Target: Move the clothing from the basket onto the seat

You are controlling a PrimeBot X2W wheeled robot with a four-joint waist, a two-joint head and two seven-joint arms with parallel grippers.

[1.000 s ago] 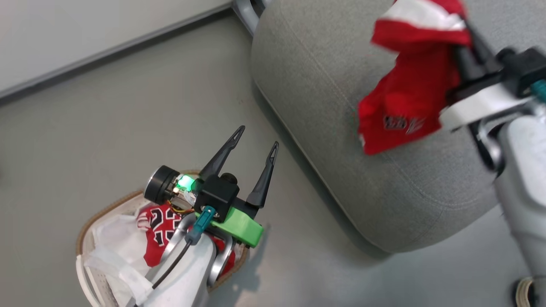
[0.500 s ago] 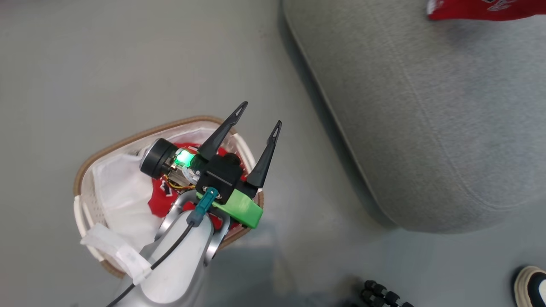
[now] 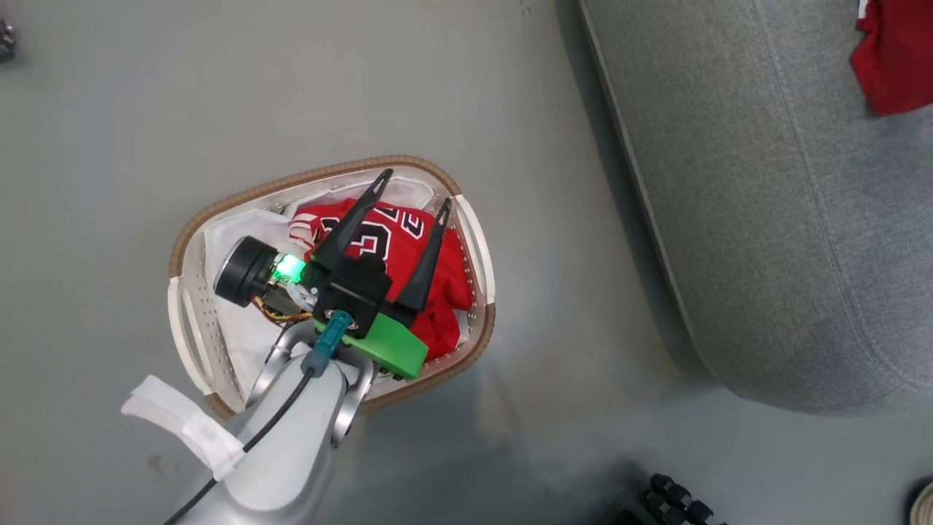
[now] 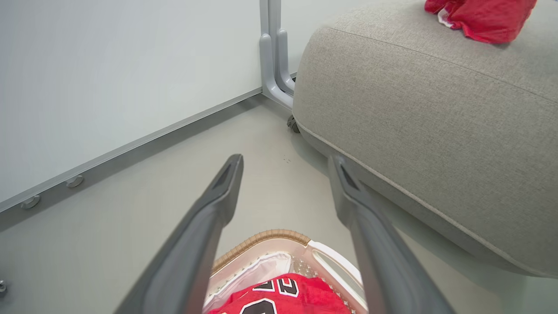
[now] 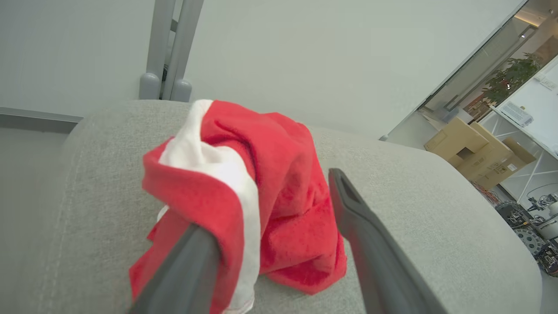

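The jersey (image 3: pixel 397 237) is lying crumpled in the basket (image 3: pixel 313 175). It is judged soft, light and limp, and a bunched fold beside the number is probably offering the firmest hold. The left pincer (image 3: pixel 416 187) is hovering above it, fingers spread and empty, pointing toward 1 o'clock. At 2 o'clock, on the seat (image 3: pixel 729 219), a second red garment (image 5: pixel 279 174) is draping over one finger of the right pincer (image 5: pixel 268 200), which is standing open.

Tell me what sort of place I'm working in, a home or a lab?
Most likely a lab or office test space, not a home: a bare grey floor, a plain white partition wall with a metal post, and stacked cardboard boxes beside white shelving past the seat.
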